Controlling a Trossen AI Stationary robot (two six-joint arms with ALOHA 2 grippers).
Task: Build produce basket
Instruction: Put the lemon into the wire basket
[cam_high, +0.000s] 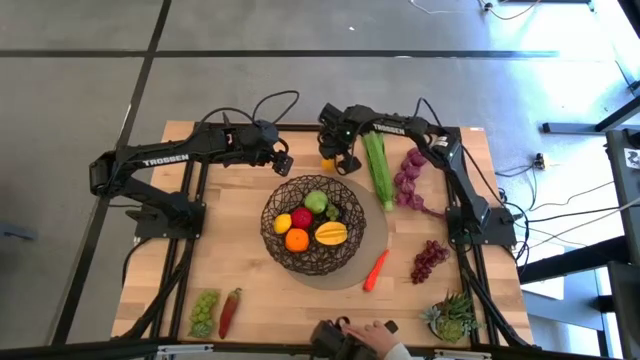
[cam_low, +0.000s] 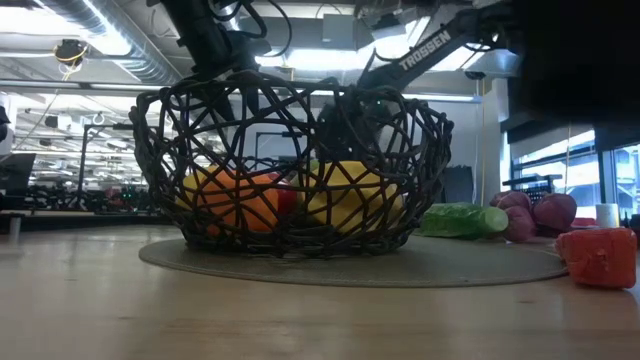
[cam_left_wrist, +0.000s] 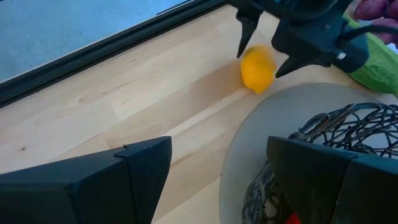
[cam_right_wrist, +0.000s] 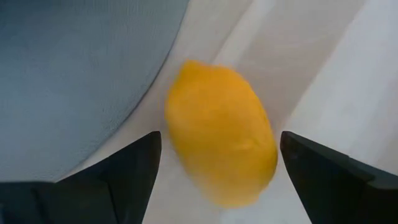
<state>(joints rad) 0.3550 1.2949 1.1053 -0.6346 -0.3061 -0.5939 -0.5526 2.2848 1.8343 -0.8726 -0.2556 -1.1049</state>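
The light wooden table (cam_high: 240, 285) I work at is laid in long planks. In its near right corner stands a spiky green succulent plant (cam_high: 455, 318). At the middle of the near edge a person (cam_high: 380, 334) reaches in over a dark device (cam_high: 333, 340) that I cannot make out further. A black frame (cam_high: 95, 270) runs along the table's left side. Around the table lies grey floor (cam_high: 80, 90), and on it, off to the right, are loose cables (cam_high: 560, 205). Looking level across the table, I see a large room behind it with ceiling ducts (cam_low: 100, 45) on the left.
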